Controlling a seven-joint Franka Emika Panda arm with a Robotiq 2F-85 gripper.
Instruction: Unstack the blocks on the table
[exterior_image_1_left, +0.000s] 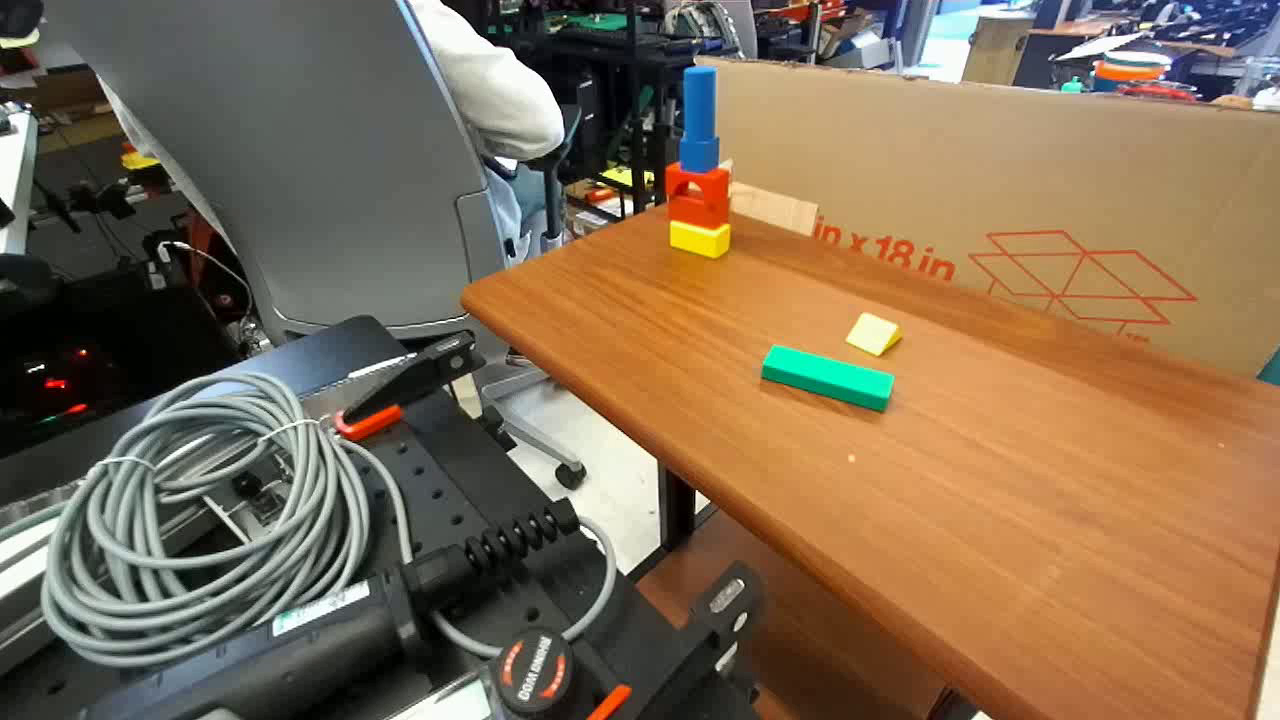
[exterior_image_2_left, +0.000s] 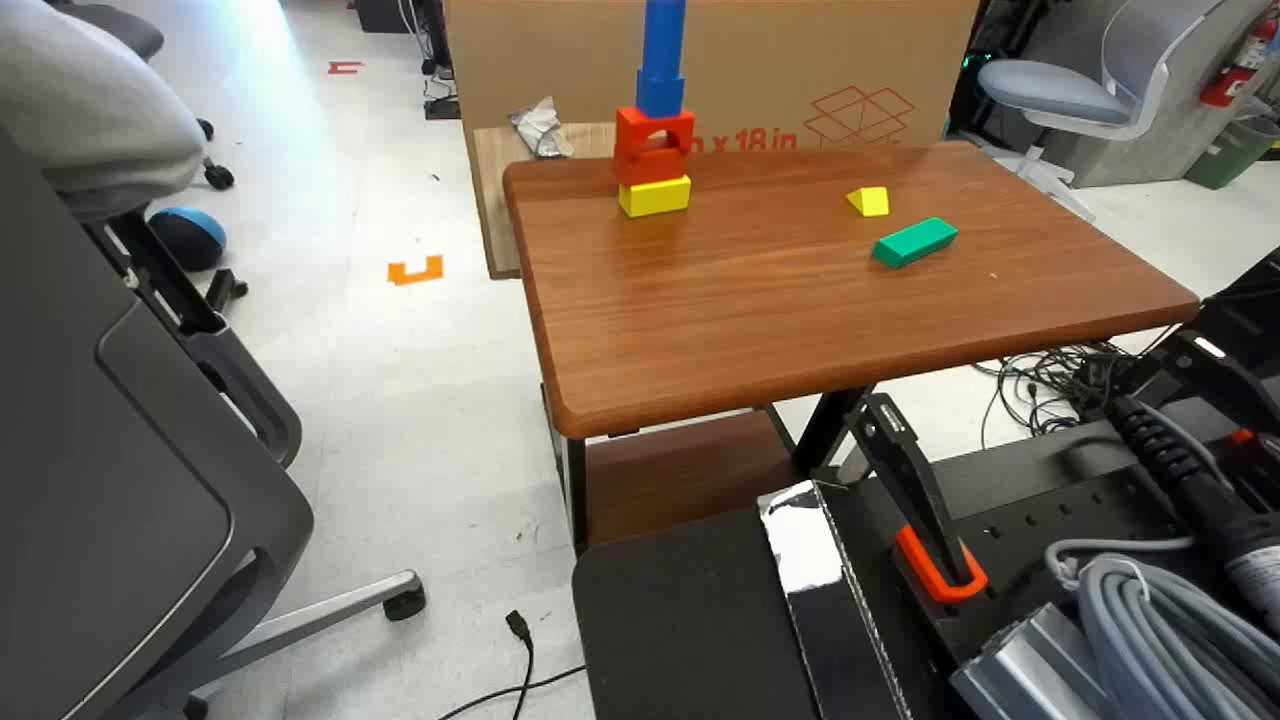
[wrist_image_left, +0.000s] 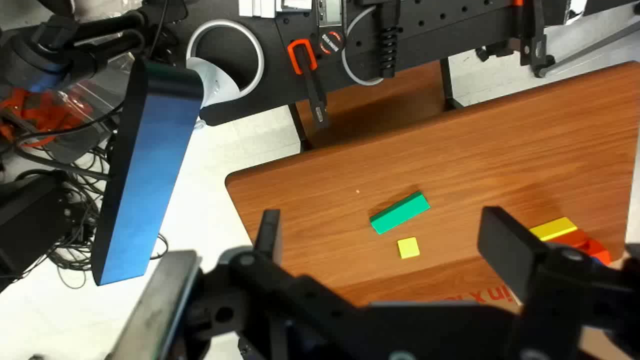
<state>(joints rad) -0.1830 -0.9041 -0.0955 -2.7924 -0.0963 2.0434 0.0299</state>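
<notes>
A stack stands at one corner of the wooden table (exterior_image_1_left: 1000, 500). Its base is a yellow block (exterior_image_1_left: 700, 240), also visible in an exterior view (exterior_image_2_left: 655, 197). Red pieces (exterior_image_1_left: 698, 208) with an arch opening sit on it, then a blue block (exterior_image_1_left: 699, 155), then an upright blue cylinder (exterior_image_1_left: 699, 103). A green block (exterior_image_1_left: 828, 378) and a small yellow wedge (exterior_image_1_left: 874, 333) lie apart on the table. In the wrist view my gripper (wrist_image_left: 381, 214) is open and empty, well above the table. The green block (wrist_image_left: 400, 213) and wedge (wrist_image_left: 409, 247) show between its fingers. The right finger partly hides the stack.
A large cardboard sheet (exterior_image_1_left: 900, 150) stands along the table's far edge. A black bench with clamps (exterior_image_2_left: 925, 500) and a coiled grey cable (exterior_image_1_left: 210, 520) is on the near side. An office chair (exterior_image_1_left: 290, 150) with a person stands beside the table.
</notes>
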